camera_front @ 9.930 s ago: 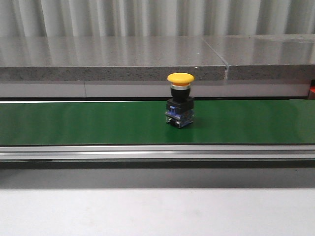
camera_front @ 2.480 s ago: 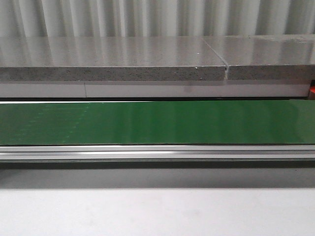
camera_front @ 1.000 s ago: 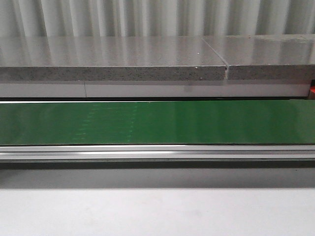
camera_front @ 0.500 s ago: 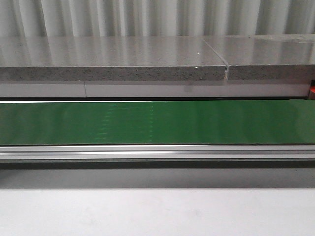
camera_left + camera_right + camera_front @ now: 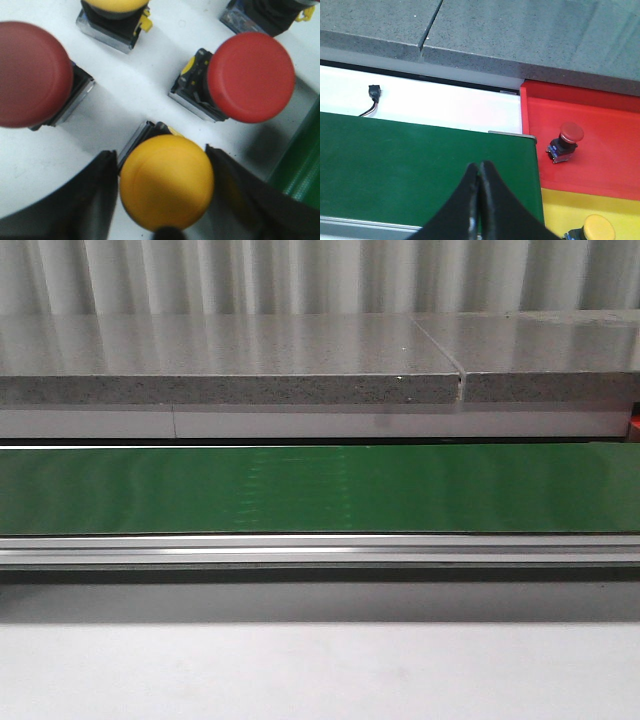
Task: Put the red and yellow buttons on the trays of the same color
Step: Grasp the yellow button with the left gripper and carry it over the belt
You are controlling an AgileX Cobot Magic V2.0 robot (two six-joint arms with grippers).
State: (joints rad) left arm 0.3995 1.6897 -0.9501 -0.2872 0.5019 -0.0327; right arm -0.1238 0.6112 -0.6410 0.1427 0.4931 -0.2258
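Sorting looks partly done: one red button [image 5: 565, 141] stands on the red tray [image 5: 610, 150] and a yellow one [image 5: 596, 227] on the yellow tray [image 5: 560, 210], the right hand [image 5: 479, 210] closed empty over the green belt [image 5: 395, 160], while the left hand [image 5: 162, 200] brackets another yellow button [image 5: 166, 181] among several unsorted, grip uncertain

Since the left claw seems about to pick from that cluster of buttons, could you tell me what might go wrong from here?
The left claw straddles a yellow button but has not visibly clamped it. A red button stands close beside it, so a finger might nudge it while closing or lifting. The smooth domed cap could also slip. The right claw is shut, so it must open before any catch.
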